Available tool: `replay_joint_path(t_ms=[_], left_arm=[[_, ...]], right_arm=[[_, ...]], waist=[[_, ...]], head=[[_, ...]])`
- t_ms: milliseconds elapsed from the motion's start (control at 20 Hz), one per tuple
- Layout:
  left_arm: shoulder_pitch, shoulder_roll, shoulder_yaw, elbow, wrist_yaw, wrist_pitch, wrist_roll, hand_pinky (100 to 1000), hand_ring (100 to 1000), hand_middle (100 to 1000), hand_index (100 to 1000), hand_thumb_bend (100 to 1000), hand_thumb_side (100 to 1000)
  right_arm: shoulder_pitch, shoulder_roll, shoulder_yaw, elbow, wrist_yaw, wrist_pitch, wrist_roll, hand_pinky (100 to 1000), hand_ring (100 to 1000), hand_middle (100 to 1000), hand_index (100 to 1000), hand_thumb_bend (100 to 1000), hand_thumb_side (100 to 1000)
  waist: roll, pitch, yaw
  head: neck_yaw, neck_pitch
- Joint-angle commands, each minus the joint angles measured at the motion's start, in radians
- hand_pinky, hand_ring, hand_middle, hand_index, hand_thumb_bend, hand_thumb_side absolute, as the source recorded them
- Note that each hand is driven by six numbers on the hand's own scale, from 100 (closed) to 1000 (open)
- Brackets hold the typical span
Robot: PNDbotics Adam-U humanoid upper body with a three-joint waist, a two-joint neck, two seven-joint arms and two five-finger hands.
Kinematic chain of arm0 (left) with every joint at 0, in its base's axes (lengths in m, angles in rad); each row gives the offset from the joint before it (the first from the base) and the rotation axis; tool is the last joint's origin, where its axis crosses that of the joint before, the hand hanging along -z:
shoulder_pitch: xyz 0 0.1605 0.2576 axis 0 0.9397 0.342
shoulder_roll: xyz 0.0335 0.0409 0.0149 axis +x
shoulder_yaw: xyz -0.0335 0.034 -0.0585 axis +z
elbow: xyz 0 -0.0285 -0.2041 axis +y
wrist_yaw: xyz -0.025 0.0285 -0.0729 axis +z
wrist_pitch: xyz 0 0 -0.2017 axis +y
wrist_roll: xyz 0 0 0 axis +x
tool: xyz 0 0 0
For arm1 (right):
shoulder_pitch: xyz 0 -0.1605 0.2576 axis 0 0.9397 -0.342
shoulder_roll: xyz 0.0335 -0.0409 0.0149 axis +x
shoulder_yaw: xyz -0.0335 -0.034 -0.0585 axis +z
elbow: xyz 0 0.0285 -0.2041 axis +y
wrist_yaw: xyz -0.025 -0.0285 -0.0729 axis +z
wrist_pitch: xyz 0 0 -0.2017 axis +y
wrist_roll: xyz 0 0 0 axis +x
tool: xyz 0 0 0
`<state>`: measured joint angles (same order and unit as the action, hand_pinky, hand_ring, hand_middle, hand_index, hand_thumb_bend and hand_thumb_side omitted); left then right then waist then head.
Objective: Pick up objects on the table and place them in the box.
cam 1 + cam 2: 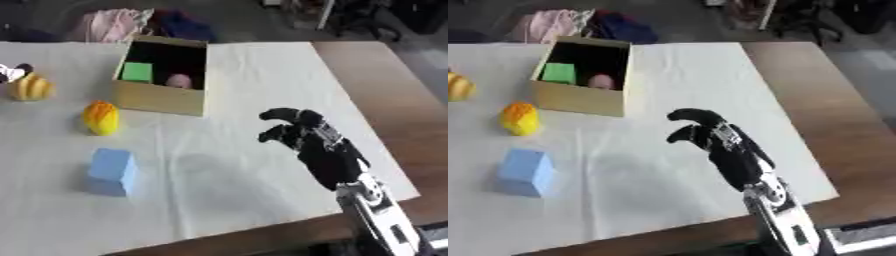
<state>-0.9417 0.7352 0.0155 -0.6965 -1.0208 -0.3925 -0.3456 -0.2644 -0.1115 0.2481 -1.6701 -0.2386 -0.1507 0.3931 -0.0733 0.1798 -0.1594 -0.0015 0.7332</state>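
Note:
A cardboard box (162, 99) stands open at the back of the white cloth, with a green block (136, 72) and a pink rounded thing (179, 80) inside. In front of it to the left lies a yellow-orange fruit-like thing (101, 117). A light blue block (111, 171) sits nearer, on the left. Another yellow ridged thing (31, 88) lies at the far left. My right hand (315, 142) hangs above the cloth to the right of the box, fingers curled with nothing in them. My left hand just shows at the left edge of the left eye view.
A small black-and-white part of my left hand reaches in at the left edge beside the yellow ridged one. The white cloth (245, 75) covers a brown wooden table (385, 95), bare along the right side. Clothes and dark clutter lie beyond the far edge.

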Motion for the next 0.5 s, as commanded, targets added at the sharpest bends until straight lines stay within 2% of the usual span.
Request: replay_joint_path(t_ms=[50, 200, 500], left_arm=[[-0.013, 0.032, 0.017, 0.009, -0.021, -0.007, -0.023, 823, 773, 820, 894, 347, 273], [-0.006, 0.037, 0.022, 0.011, -0.03, -0.006, -0.019, 819, 769, 816, 891, 341, 276], [0.009, 0.047, 0.029, 0.001, -0.048, 0.022, 0.059, 815, 763, 815, 890, 344, 277]], right_arm=[[-0.015, -0.016, -0.001, -0.01, -0.001, -0.001, 0.002, 822, 673, 805, 825, 100, 953], [-0.019, -0.016, -0.001, -0.011, -0.002, -0.001, 0.002, 822, 673, 805, 825, 100, 956], [-0.026, -0.015, -0.002, -0.013, -0.003, -0.001, 0.001, 822, 673, 805, 824, 100, 962]], waist=[[0.005, 0.003, -0.003], [0.002, 0.013, -0.007], [-0.004, 0.034, -0.014]], head=[[0.005, -0.013], [0.009, -0.019], [0.013, -0.03]])
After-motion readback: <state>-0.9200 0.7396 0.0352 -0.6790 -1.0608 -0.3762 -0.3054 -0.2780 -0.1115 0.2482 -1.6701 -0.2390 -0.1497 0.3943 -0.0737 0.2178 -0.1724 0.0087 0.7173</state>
